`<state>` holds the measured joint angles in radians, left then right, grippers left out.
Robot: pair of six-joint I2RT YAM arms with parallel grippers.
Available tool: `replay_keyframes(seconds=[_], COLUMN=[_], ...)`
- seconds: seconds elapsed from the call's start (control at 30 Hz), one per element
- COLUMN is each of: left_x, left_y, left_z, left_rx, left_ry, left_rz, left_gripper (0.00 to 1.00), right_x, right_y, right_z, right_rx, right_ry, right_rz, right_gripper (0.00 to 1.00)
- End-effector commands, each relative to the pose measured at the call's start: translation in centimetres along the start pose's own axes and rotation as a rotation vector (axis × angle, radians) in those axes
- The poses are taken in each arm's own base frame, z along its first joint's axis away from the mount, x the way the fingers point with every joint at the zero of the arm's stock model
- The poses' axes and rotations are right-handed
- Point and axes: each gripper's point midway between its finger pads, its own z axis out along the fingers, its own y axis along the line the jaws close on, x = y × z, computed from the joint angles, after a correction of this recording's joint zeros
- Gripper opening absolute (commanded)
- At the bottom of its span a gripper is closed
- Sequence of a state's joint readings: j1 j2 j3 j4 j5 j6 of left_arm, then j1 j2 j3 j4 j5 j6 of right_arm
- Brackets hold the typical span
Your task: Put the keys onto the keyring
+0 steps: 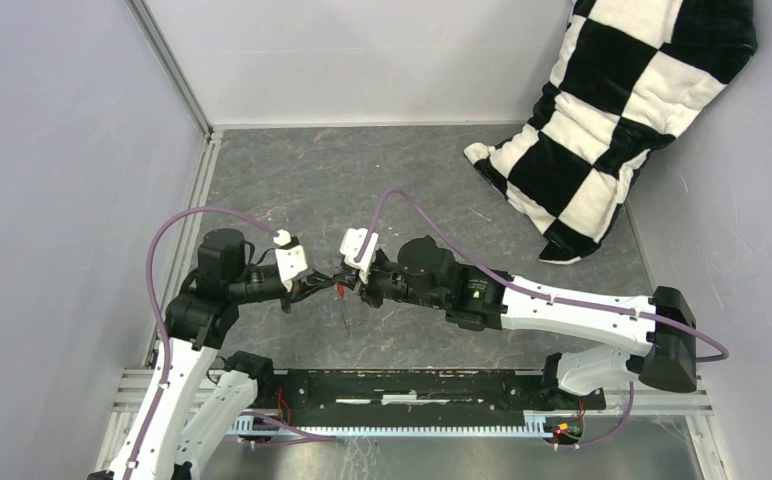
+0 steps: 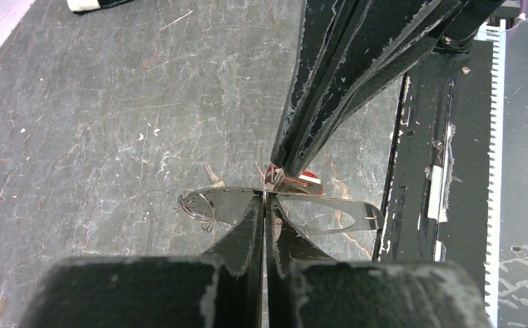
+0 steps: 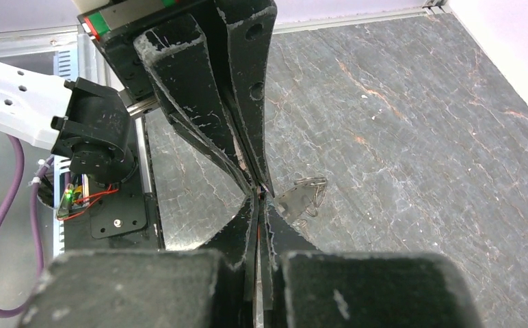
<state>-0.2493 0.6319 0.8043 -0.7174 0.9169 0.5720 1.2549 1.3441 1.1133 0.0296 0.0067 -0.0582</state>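
The keyring (image 2: pixel 357 208) is a thin grey metal oval held on edge above the table, with small wire rings (image 2: pixel 196 205) at its far end. My left gripper (image 2: pixel 265 196) is shut on its edge. From above it shows edge-on as a thin line (image 1: pixel 345 315) under the two grippers. My right gripper (image 3: pixel 258 198) meets the left one tip to tip and is shut on the red-headed key (image 2: pixel 308 180), which touches the keyring beside the left fingertips. In the top view the red key (image 1: pixel 340 290) sits between left gripper (image 1: pixel 324 283) and right gripper (image 1: pixel 350 285). No black key shows.
A black-and-white checkered pillow (image 1: pixel 622 110) leans in the far right corner. The black base rail (image 1: pixel 412 385) runs along the near table edge, close under the keyring's near end (image 2: pixel 446 137). Grey walls close the left, back and right sides.
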Motion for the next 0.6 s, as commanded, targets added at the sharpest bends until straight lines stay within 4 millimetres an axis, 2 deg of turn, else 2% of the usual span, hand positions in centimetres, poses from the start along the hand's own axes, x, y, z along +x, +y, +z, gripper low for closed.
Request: replay_keyframes(seconds=[0.0, 0.27, 0.57], left_x=[-1.1, -1.7, -1.7], left_y=[0.0, 0.0, -0.2], left_z=[-0.3, -0.4, -0.4], left_rx=[-0.010, -0.017, -0.008], left_ry=[-0.022, -0.045, -0.054], left_rz=[0.003, 0.006, 0.035], left_gripper=[0.02, 0.02, 0.02], right_x=[-2.2, -2.2, -2.4], right_y=[-0.6, -0.6, -1.6], right_z=[0.1, 0.3, 0.2], right_rx=[0.034, 0.038, 0.096], right_ry=[-0.051, -0.050, -0.053], right_rz=[-0.006, -0.003, 0.025], right_gripper=[0.00, 0.00, 0.00])
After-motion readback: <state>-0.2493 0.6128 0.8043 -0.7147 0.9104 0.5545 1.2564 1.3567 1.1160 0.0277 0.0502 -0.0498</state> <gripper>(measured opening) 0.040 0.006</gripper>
